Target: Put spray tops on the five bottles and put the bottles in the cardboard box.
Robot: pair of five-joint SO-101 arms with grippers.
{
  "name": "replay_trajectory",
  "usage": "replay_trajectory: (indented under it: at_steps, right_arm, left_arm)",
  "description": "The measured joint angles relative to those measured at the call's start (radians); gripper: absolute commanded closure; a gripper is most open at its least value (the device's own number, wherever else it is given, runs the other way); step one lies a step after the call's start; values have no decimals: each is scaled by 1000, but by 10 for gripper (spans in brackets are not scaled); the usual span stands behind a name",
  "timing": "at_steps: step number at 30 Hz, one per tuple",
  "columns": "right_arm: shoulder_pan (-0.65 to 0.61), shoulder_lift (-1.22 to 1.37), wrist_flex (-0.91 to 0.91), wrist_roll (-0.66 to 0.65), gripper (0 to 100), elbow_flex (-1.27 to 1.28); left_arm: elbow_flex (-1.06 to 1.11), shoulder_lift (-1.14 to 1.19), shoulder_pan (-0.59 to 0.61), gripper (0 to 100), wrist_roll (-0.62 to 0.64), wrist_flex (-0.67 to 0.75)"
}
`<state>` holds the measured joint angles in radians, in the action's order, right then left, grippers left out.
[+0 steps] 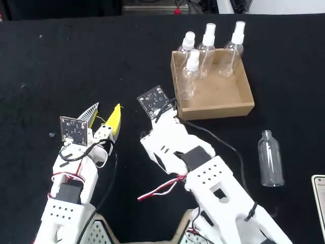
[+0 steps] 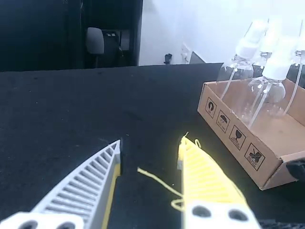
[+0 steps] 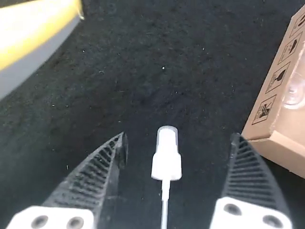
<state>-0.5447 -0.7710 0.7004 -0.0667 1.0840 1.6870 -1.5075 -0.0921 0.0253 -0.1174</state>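
cardboard box (image 1: 216, 111) sits in the upper right of the high view. four capped bottles (image 1: 207, 48) stand upright inside it, crowded toward its far and left walls, which leaves bare floor at the near right for one more. the fifth, a bare bottle (image 1: 270, 158), lies on its side on the black cloth (image 1: 76, 56) at the right of the frame, below the box and well apart from it, with its neck toward the top of the frame. the last spray top (image 3: 167, 160) lies flat on the cloth in the lower middle of the right wrist view, its tube pointing back toward the wrist. the right gripper (image 3: 178, 139) hangs over it with fingers spread wide, one on each side, neither touching it. that straddle looks like just a pass over the top on the way to the bare bottle. the left gripper (image 1: 107, 105), lower left in the high view, is also spread and holds nothing, likely free so it can steady the bare bottle.
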Motion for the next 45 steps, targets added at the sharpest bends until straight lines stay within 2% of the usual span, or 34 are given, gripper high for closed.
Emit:
replay_trajectory:
  at_steps: [3,6,14,18,21,25,34,45]
  right_arm:
    - [26,0,91,-2,782,-83]
    - [132,0,245,-2,791,-215]
    - [605,0,569,-178,744,-431]
    - [833,3,606,-273,740,-437]
    - [957,64,641,-342,740,-471]
    - [1030,267,700,-411,740,-557]
    - [1134,724,779,-428,740,-856]
    - [1142,962,783,-430,740,-959]
  left_arm:
    - [0,0,0,805,0,0]
    - [0,0,0,805,0,0]
    - [0,0,0,805,0,0]
    - [0,0,0,805,0,0]
    - [0,0,0,805,0,0]
    - [0,0,0,805,0,0]
    - [0,0,0,805,0,0]
    - [0,0,0,805,0,0]
